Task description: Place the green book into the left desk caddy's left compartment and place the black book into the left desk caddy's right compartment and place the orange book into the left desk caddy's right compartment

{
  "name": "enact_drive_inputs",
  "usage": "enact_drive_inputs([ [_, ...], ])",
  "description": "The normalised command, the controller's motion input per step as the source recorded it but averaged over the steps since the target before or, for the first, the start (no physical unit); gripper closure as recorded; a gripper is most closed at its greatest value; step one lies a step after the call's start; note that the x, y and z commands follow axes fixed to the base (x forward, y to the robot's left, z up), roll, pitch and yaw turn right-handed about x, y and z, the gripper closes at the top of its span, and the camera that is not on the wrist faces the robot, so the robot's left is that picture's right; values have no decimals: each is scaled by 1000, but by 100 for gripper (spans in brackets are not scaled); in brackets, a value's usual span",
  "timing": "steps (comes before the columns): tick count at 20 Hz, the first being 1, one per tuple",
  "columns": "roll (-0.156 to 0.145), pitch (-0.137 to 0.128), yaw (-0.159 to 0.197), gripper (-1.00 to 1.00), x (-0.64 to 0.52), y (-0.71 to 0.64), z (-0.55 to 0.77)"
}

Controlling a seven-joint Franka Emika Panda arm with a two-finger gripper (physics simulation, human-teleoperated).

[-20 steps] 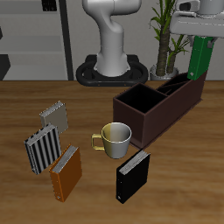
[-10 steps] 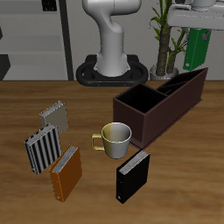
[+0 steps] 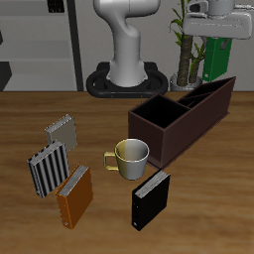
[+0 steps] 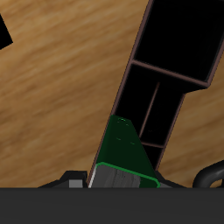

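Note:
My gripper (image 3: 218,38) is shut on the green book (image 3: 216,60) and holds it upright in the air above the far end of the left desk caddy (image 3: 171,134), clear of its rim. The wrist view shows the green book (image 4: 128,149) hanging over the caddy's open compartments, with the inner divider (image 4: 168,73) farther along. The black book (image 3: 151,198) stands near the table's front edge. The orange book (image 3: 74,195) stands on the wood beside the striped book.
A pale yellow mug (image 3: 130,157) stands between the caddy and the black book. A grey-and-black striped book (image 3: 48,167) and a small grey book (image 3: 62,130) stand farther from the caddy. A potted plant (image 3: 189,45) rises just behind the gripper.
The green book has risen off the caddy's far end and shifted sideways toward the plant, still held by the gripper. Nothing on the table has moved.

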Motion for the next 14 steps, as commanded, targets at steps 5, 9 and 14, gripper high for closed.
enact_drive_inputs([
  [5, 46, -13, -10, 100, -465, 52, -77],
  [9, 96, -36, -25, 100, -465, 128, -130],
  [14, -27, -31, 27, 100, -335, 13, -118],
])
